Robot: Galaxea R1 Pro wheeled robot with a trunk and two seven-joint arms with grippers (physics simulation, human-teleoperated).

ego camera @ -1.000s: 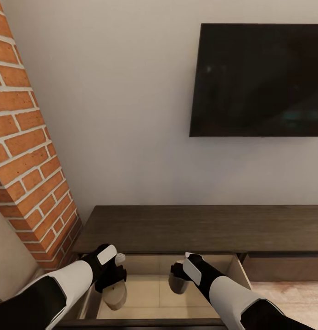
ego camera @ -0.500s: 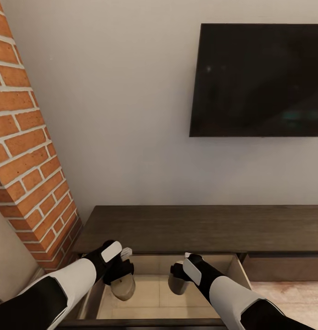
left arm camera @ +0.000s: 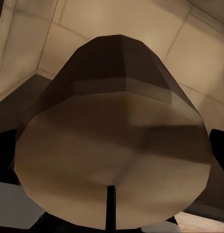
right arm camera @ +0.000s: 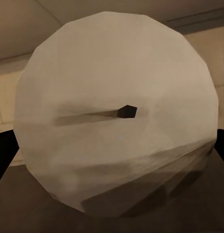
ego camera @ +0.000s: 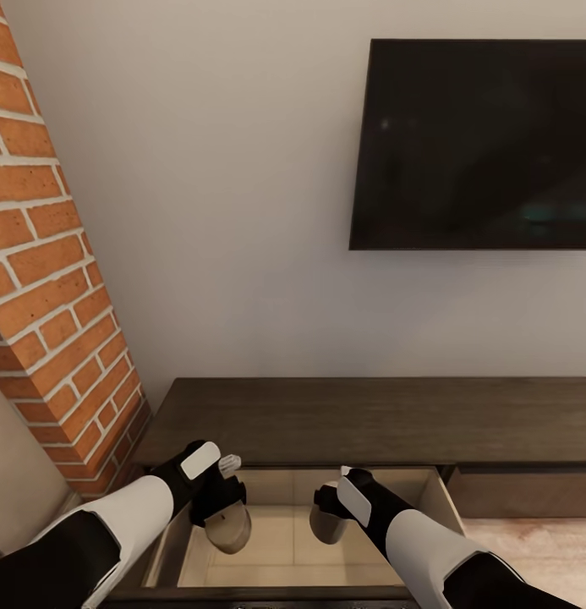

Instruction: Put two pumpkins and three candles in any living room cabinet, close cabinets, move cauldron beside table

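Note:
Both arms reach down over the open drawer [ego camera: 280, 541] of the low dark brown cabinet [ego camera: 369, 419]. My left gripper [ego camera: 223, 514] is shut on a tan candle [ego camera: 228, 529], held above the drawer's left half; the left wrist view looks at this candle [left arm camera: 112, 155] from close up. My right gripper [ego camera: 331, 516] is shut on a cream candle [ego camera: 326, 524] over the drawer's middle. In the right wrist view this candle's [right arm camera: 117, 111] flat top with a short black wick faces the camera. Pumpkins, the third candle, the cauldron and the table are out of view.
A red brick fireplace [ego camera: 47, 279] rises at the left, close to the left arm. A black TV [ego camera: 479, 144] hangs on the white wall above the cabinet. The cabinet's right drawer front [ego camera: 525, 495] is closed. Light wood floor [ego camera: 538, 550] lies at the lower right.
My left gripper has carried its candle rightward and further over the drawer. The right gripper and its candle have stayed put. The view has tipped slightly.

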